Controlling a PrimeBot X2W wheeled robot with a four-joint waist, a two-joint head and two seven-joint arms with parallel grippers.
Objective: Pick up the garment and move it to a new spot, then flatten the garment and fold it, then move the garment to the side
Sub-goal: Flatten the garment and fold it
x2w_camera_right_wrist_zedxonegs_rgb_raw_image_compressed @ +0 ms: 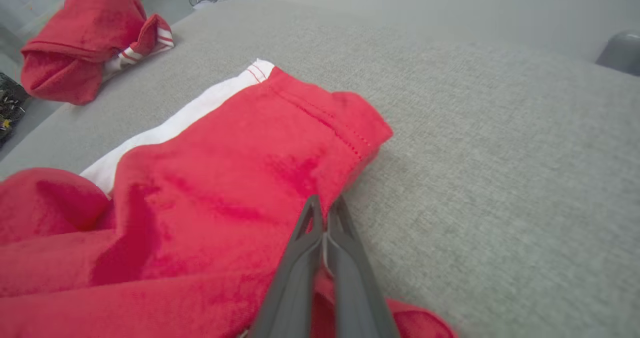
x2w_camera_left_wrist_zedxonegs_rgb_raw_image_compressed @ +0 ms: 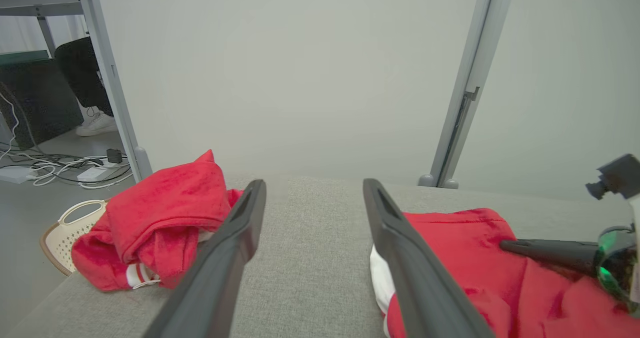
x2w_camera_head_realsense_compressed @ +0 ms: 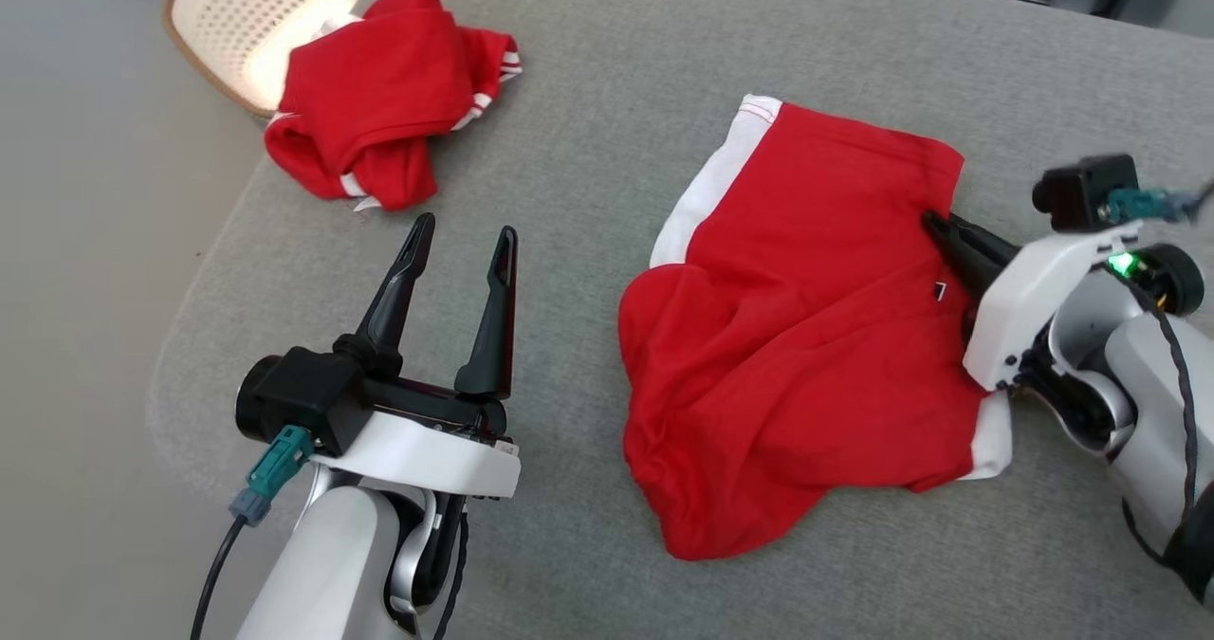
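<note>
two jaws of the right gripper (x2w_camera_head_realsense_compressed: 931, 223) pinch the edge of the red-and-white cloth garment (x2w_camera_head_realsense_compressed: 806, 337); left gripper (x2w_camera_head_realsense_compressed: 467, 230) gapes open. looks light and floppy, so grip hems.

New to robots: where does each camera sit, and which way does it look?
Head view: on the head, looking down at the grey cushion; left gripper open, right gripper shut on the flat red garment.
Left wrist view: on that wrist, along its fingers toward a pale wall.
Right wrist view: on that wrist, along its shut fingers onto that garment.
Shared: all show the crumpled red garment.
</note>
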